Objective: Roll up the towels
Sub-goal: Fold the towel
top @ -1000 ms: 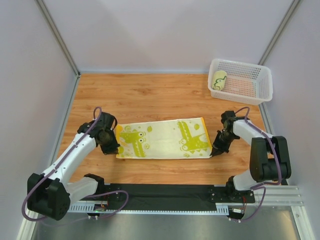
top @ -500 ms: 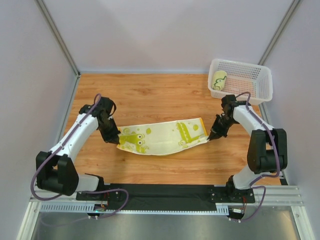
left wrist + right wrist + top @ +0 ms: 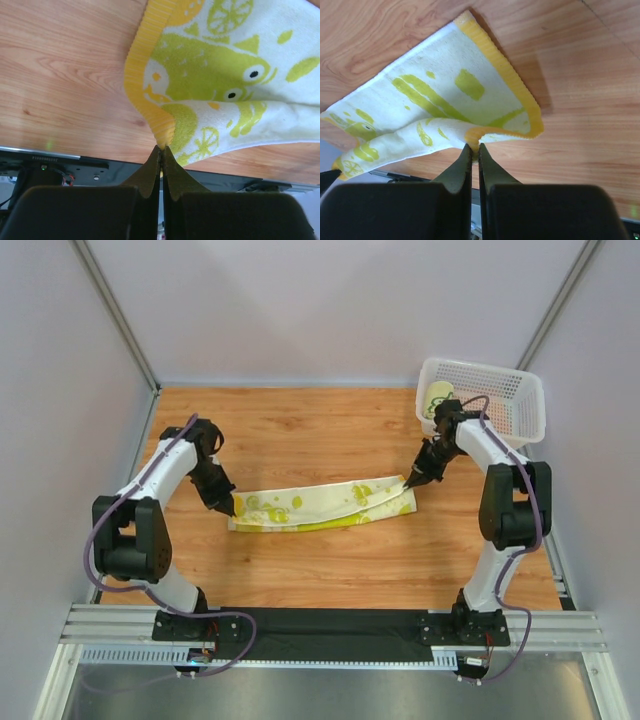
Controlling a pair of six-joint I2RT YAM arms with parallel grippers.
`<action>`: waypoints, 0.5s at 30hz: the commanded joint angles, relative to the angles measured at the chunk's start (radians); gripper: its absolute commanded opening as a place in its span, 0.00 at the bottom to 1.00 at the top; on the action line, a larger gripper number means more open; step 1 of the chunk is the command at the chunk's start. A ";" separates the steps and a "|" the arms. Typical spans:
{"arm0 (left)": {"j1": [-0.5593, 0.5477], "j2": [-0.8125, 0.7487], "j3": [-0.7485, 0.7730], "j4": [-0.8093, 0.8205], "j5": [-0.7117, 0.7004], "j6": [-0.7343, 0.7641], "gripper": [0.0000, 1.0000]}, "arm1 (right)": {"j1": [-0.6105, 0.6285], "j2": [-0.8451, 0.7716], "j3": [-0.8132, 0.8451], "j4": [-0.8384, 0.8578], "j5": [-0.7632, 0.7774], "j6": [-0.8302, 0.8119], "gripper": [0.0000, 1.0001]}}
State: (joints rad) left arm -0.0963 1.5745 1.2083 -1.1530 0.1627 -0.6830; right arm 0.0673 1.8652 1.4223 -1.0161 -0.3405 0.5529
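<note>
A white towel [image 3: 320,505] with green frog prints and yellow edges lies across the middle of the wooden table, its near long edge lifted and folded back over the far part. My left gripper [image 3: 229,508] is shut on the towel's near left corner [image 3: 161,140]. My right gripper [image 3: 410,481] is shut on the near right corner [image 3: 475,142]. Both corners hang pinched between the closed jaws above the wood. A second towel [image 3: 437,400], rolled, lies in the white basket [image 3: 500,430].
The white basket stands at the far right corner of the table. Grey walls enclose the table on the left, back and right. A black rail [image 3: 320,625] runs along the near edge. Bare wood lies ahead of and behind the towel.
Both grippers have carried the towel's near corners away from the near edge toward the far side. The flat towel has folded into a narrower strip.
</note>
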 commanded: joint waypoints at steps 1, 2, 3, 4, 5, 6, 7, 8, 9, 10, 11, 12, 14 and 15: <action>0.024 0.054 0.048 -0.048 0.023 0.045 0.00 | 0.006 0.052 0.087 -0.030 -0.026 -0.005 0.00; 0.027 0.082 0.057 -0.050 0.024 0.046 0.00 | 0.005 0.063 0.104 -0.038 -0.028 -0.007 0.00; 0.029 0.090 0.062 -0.047 0.027 0.048 0.00 | 0.006 0.086 0.116 -0.045 -0.028 -0.007 0.00; 0.030 0.100 0.063 -0.045 0.031 0.049 0.00 | 0.006 0.097 0.142 -0.050 -0.026 -0.011 0.00; 0.033 0.113 0.071 -0.042 0.037 0.048 0.00 | 0.005 0.104 0.154 -0.061 -0.026 -0.016 0.00; 0.035 0.119 0.073 -0.036 0.041 0.046 0.00 | 0.005 0.115 0.162 -0.062 -0.026 -0.018 0.00; 0.038 0.131 0.080 -0.033 0.043 0.045 0.00 | 0.005 0.129 0.179 -0.067 -0.025 -0.018 0.00; 0.041 0.137 0.083 -0.033 0.043 0.046 0.00 | 0.006 0.137 0.185 -0.070 -0.023 -0.016 0.00; 0.044 0.143 0.088 -0.031 0.044 0.048 0.00 | 0.006 0.143 0.191 -0.073 -0.023 -0.018 0.00; 0.050 0.159 0.099 -0.030 0.043 0.049 0.00 | 0.006 0.155 0.194 -0.075 -0.023 -0.018 0.00; 0.055 0.168 0.103 -0.030 0.044 0.056 0.00 | 0.006 0.160 0.201 -0.076 -0.023 -0.018 0.00; 0.061 0.176 0.109 -0.031 0.043 0.060 0.00 | 0.006 0.163 0.202 -0.075 -0.025 -0.016 0.00; 0.067 0.208 0.131 -0.034 0.043 0.074 0.00 | 0.006 0.176 0.205 -0.076 -0.026 -0.018 0.00; 0.070 0.219 0.137 -0.034 0.043 0.079 0.00 | 0.006 0.183 0.205 -0.072 -0.029 -0.015 0.00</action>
State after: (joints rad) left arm -0.0429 1.7664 1.3022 -1.1706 0.1875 -0.6365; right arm 0.0696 2.0270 1.5936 -1.0672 -0.3523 0.5453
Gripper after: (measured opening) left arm 0.007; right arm 0.023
